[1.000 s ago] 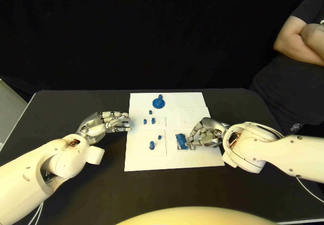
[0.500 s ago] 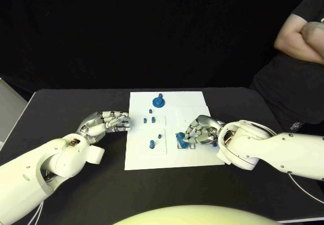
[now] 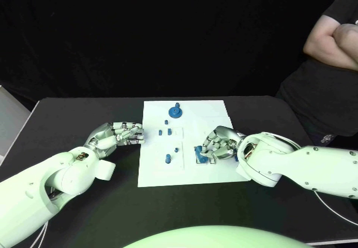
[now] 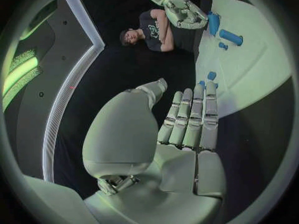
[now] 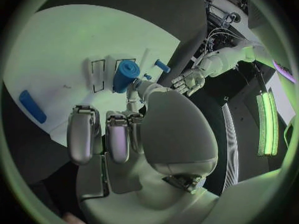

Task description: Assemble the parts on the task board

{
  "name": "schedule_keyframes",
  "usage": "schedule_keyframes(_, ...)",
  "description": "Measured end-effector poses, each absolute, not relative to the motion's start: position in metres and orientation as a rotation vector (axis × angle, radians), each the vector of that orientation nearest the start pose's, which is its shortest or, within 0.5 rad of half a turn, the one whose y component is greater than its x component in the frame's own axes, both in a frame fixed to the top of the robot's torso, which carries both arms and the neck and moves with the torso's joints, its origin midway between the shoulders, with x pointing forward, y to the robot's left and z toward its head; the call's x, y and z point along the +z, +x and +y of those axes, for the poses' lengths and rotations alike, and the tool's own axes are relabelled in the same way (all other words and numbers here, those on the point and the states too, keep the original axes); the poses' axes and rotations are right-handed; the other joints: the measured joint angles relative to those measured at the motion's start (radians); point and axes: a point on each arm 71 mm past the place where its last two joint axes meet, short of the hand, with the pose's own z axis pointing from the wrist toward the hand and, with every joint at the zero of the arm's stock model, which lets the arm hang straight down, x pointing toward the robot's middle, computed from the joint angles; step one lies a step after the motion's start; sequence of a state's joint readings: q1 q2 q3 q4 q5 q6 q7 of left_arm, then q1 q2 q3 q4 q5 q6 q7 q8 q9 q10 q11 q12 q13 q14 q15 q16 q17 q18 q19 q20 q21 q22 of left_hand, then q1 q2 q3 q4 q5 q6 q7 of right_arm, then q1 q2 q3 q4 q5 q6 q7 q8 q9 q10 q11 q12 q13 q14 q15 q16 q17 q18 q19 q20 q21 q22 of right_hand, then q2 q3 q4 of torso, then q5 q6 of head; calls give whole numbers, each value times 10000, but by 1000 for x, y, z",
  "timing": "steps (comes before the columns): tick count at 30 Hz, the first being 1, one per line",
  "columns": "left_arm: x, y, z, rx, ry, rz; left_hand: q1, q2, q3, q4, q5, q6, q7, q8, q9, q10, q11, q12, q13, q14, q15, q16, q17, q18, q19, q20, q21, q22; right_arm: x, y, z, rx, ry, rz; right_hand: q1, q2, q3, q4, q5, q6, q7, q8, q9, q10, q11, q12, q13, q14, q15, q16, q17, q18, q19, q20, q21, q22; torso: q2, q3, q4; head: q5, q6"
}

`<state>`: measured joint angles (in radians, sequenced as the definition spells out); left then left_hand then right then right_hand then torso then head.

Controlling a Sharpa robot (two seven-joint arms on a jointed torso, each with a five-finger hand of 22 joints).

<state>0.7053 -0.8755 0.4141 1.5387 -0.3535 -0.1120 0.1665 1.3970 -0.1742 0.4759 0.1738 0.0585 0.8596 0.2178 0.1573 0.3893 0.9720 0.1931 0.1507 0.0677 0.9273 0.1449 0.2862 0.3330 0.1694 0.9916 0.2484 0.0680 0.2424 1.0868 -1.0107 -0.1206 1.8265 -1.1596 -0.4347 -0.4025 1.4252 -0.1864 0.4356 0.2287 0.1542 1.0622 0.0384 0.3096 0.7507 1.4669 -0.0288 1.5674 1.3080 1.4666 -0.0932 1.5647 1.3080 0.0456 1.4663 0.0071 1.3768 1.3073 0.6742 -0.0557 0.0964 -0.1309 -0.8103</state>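
Right hand (image 3: 221, 144) pinches one blue part (image 3: 200, 153) on the task board (image 3: 216, 112); left hand (image 3: 116, 135) nearly straight-fingered, holding nothing.

White flat task board (image 3: 216, 173) lies on the black worktop (image 3: 74, 113), between the two hands. Left hand (image 3: 113, 135) sits just off its left edge. Right hand (image 3: 220, 144) is over the board's right half, a blue cylindrical part (image 3: 200, 154) at its fingertips. Small blue pegs (image 3: 172, 155) lie between the hands; a blue round knobbed part (image 3: 175, 112) lies beyond them.
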Motion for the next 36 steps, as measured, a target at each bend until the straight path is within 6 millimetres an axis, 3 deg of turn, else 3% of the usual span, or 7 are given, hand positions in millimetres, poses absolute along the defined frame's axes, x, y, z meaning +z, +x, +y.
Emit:
schedule_keyframes(6,-255,445,229,-15446,-11450,16515,0,0,0,0,0,0,0,0,0,0,0,0,0,0,0,0,-1,0,0,0,0,1,-245,394,-209,6290,3608,19597,-40,-44,196,-82,-58,1,0,0,-36,-2,2,0,0,0,0,0,-1,0,0,0,-1,8,2,1,-2,-1,8)
schedule_keyframes(11,-255,445,229,-15451,-11448,16512,0,0,0,0,0,0,0,-1,1,0,0,0,0,0,0,0,-1,0,0,0,0,1,-248,392,-204,6435,3549,19614,-75,-80,550,-388,-77,1,1,-4,-75,-2,3,0,0,0,1,0,-1,0,0,1,-1,7,4,2,6,14,7)
schedule_keyframes(18,-255,445,229,-15453,-11447,16509,0,0,0,0,0,0,0,-2,1,1,-1,43,0,-36,36,0,-2,0,0,0,0,-17,-249,389,-200,6602,3482,19642,-111,-127,647,-426,-117,-3,5,37,-29,-2,4,0,0,0,1,-1,-2,0,0,1,-1,7,4,3,1,-7,1)
schedule_keyframes(22,-255,445,229,-15459,-11449,16507,0,0,1,0,0,0,0,-4,1,1,0,43,-1,-36,36,0,-2,0,0,0,0,-17,-247,390,-202,6623,3482,19504,-173,-77,658,-437,-118,-5,7,37,-20,-2,4,0,0,0,2,-1,-2,1,0,1,-1,6,-1,2,-5,-22,6)
schedule_keyframes(36,-255,446,229,-15444,-11462,16501,0,0,1,-1,0,0,0,-4,-7,1,-1,42,-1,-36,36,0,-3,1,0,0,0,-15,-230,388,-216,6862,3198,18991,-651,-291,784,-453,-255,51,-49,81,31,-2,4,0,0,1,2,-1,-3,1,-1,2,38,4,3,12,-10,2,38)
